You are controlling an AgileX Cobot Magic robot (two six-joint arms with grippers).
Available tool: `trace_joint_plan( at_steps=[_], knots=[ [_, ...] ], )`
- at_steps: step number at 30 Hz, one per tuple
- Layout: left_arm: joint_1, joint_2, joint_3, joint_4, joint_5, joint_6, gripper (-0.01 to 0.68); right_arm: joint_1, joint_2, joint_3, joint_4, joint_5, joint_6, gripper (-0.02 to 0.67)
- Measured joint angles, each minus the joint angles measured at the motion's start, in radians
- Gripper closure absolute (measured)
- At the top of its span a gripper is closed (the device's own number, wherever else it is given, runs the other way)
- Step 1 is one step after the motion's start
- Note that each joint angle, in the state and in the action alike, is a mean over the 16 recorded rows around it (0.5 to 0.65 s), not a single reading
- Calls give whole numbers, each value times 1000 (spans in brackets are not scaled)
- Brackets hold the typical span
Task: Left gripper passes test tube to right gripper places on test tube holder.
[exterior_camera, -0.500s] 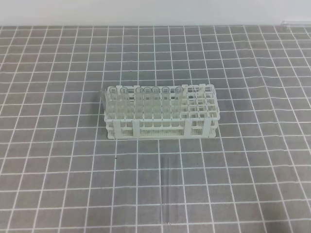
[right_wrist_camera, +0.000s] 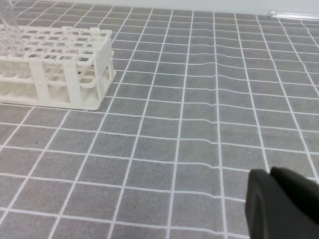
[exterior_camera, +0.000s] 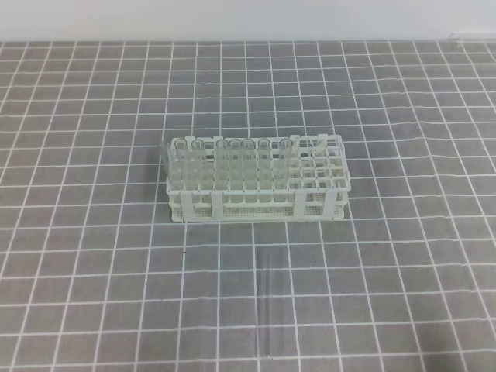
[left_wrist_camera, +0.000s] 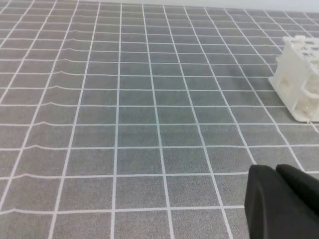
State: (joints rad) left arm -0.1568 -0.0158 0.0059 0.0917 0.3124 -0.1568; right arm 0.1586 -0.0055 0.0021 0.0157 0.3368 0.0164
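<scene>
A clear test tube [exterior_camera: 263, 304] lies flat on the grid mat in front of the test tube holder [exterior_camera: 256, 203], pointing toward the near edge. The white holder stands mid-mat with several clear tubes upright in its left and middle holes. No gripper shows in the exterior high view. In the left wrist view my left gripper [left_wrist_camera: 275, 170] sits low at the bottom right, fingers together with nothing between them, and the holder [left_wrist_camera: 299, 79] is far off to the right. My right gripper [right_wrist_camera: 269, 173] looks the same, with the holder [right_wrist_camera: 60, 64] at upper left.
A grey mat with a white grid [exterior_camera: 93, 271] covers the table. Another clear tube-like object [right_wrist_camera: 294, 15] lies at the far right edge of the mat. A white wall runs along the back.
</scene>
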Motion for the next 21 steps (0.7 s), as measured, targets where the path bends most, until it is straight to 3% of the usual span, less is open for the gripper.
trace_joint_plan(
  at_steps=[12, 21],
  knots=[
    [0, 7, -2, -4, -27, -5, 673, 0, 0, 0, 40, -28, 0, 650],
    [0, 5, -1, -33, -160, -113, 673, 0, 0, -1, 305, -195, 0, 650]
  ],
)
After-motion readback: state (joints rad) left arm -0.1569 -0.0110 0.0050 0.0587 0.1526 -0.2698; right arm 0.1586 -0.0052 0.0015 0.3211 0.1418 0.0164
